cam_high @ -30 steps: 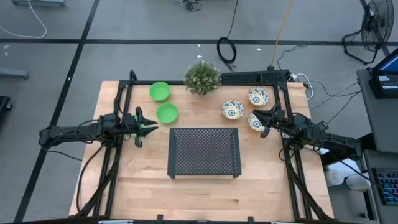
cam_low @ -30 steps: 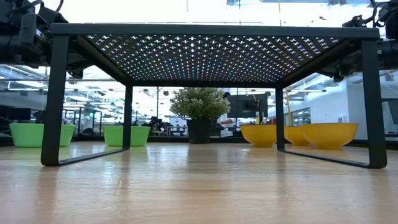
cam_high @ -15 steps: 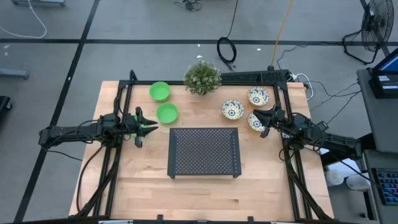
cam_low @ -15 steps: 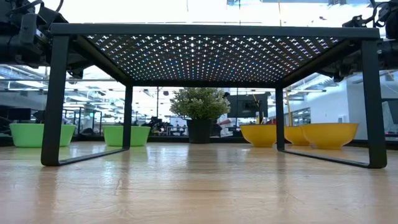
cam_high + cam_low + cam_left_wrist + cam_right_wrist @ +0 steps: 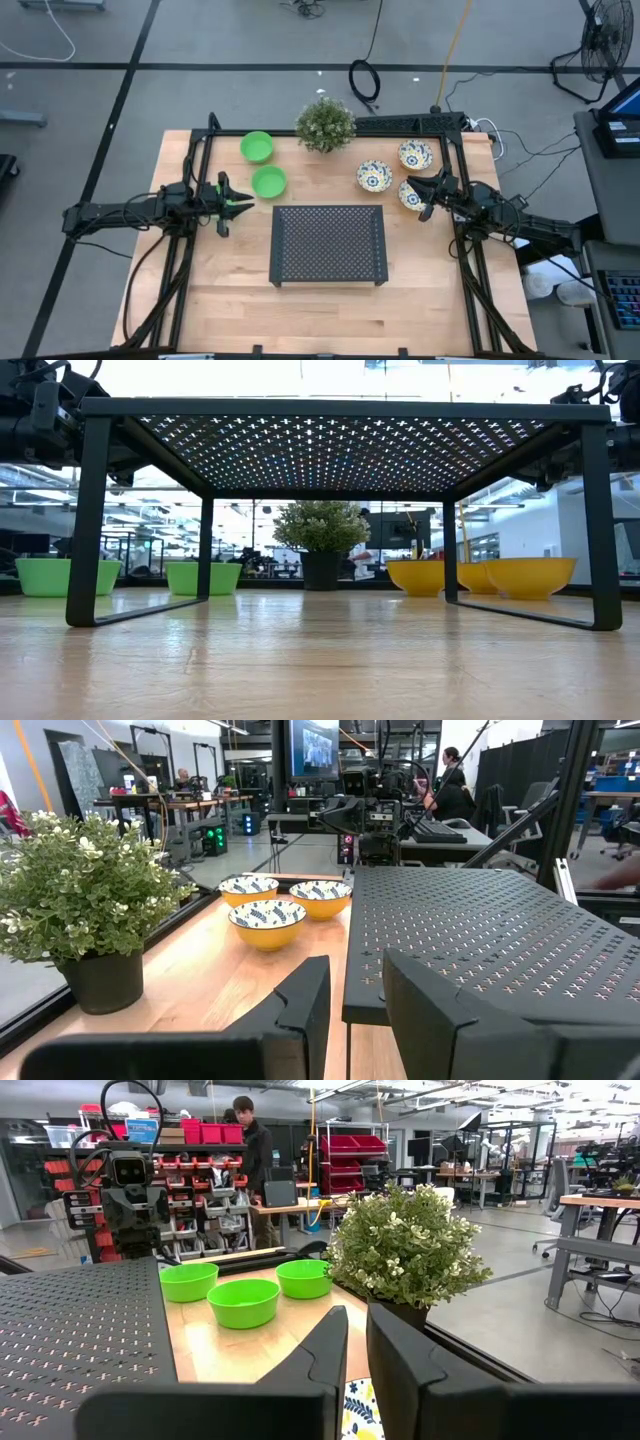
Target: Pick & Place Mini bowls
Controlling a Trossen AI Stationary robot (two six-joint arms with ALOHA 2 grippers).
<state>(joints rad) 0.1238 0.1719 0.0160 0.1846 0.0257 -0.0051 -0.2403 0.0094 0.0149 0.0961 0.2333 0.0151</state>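
No change seen across last second: both arms held static, no bowl lifted.

Left gripper (image 5: pixel 232 203) parted, empty, near left edge beside green bowls (image 5: pixel 268 181).

Right gripper (image 5: pixel 428 194) nearly closed, empty, over patterned bowl (image 5: pixel 410 196) near right edge; two more patterned bowls (image 5: pixel 375 176) toward far edge.

Picking judged not yet begun.

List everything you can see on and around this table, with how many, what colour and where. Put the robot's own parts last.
green bowls: three, plain bright green, on the far left of the table, as the right wrist view shows
patterned bowls: three, white with a blue-and-yellow pattern, on the far right
potted plant: one, green in a dark pot, far edge, between the two groups of bowls
perforated rack: one, black, table centre
table: one, light wood
people: at least two, dark clothes, in the room beyond
left tool: one, dark, beside the green bowls
right tool: one, dark, at the nearest patterned bowl
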